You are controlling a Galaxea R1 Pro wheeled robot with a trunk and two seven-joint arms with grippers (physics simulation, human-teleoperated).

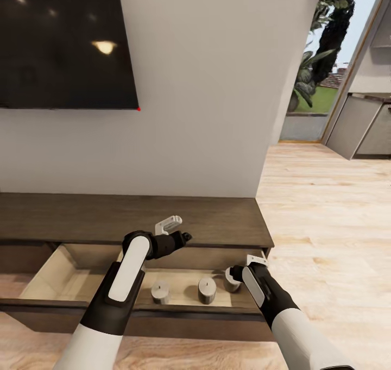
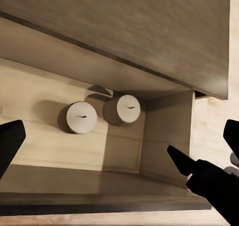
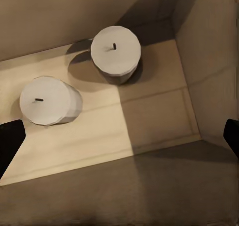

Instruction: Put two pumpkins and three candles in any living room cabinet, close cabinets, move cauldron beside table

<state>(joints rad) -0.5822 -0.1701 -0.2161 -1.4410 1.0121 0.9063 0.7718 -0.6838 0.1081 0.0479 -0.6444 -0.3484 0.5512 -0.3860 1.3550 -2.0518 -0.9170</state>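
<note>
Dark-brown wood frames the scene: the cabinet (image 1: 217, 223) runs along the wall under a black screen (image 1: 65, 38), and its drawer (image 1: 70, 272) stands pulled out, pale inside. Taking that drawer as the landmark and reading from the left, its left half looks bare as far as the head view shows. Over its middle hangs the left gripper (image 1: 182, 234), fingers spread and holding nothing; the left wrist view looks down past those dark fingertips (image 2: 179, 159) into the drawer's right corner. In the drawer's right half stand the candles: one (image 1: 160, 292) nearest the middle, a second (image 1: 207, 290) just beside it, and a third (image 1: 232, 281) near the back wall, partly behind the right arm. The right gripper (image 1: 239, 275) hovers above that corner, released and empty, its fingertips wide apart at the edges of the right wrist view, where two candles (image 3: 115, 52) sit upright on the pale drawer floor.

By this evidence the three candles are stowed. No pumpkin can be seen in the drawer, so that step seems unfinished. The drawer must also be pushed shut, and the cauldron's placing beside the table cannot be judged from here.
</note>
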